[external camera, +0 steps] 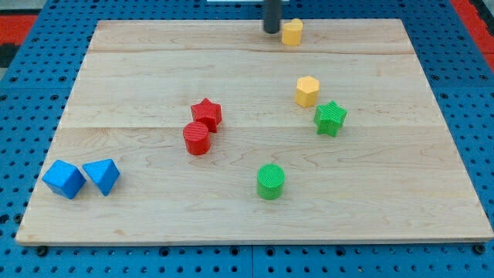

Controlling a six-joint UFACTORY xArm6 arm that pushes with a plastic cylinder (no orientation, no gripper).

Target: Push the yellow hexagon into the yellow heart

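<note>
The yellow hexagon point(307, 91) lies right of the board's middle, just above and left of a green star point(330, 118). A second yellow block, which looks like the heart point(292, 32), sits near the view's top edge of the board. My tip point(272, 32) rests on the board right beside that upper yellow block, on its left, almost touching it. The tip is far above the hexagon.
A red star point(207, 113) and a red cylinder point(197, 138) touch each other left of centre. A green cylinder point(271, 181) stands lower middle. Two blue blocks point(64, 178) point(102, 175) sit at the lower left. The wooden board point(417, 193) lies on a blue pegboard.
</note>
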